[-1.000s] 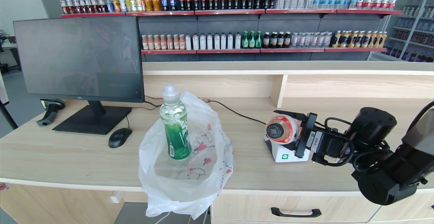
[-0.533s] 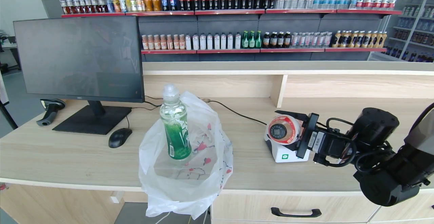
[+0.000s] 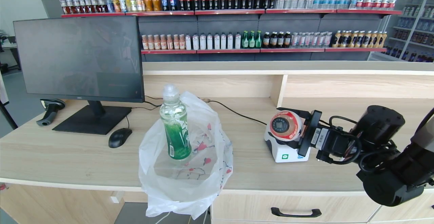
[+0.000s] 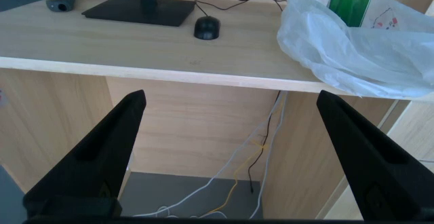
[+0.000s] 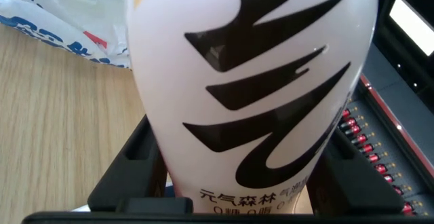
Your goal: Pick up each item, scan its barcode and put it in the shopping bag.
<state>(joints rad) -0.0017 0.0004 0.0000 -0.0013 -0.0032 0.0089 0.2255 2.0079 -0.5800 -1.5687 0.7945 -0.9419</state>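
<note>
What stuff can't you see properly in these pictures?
- Barcode on the striped bottle: the head view shows its cap end and the right wrist view its stripes, so no barcode faces either camera.
- White scanner box: in the head view the striped bottle covers its top.
- Green bottle: the left wrist view's edge cuts off its top.
- Shelf bottles: too small in the head view to tell the labels.

Counter (image 3: 67, 156) holds monitor (image 3: 79, 58), mouse (image 3: 119, 137), shopping bag (image 3: 190, 183) and white scanner (image 3: 286, 153).
</note>
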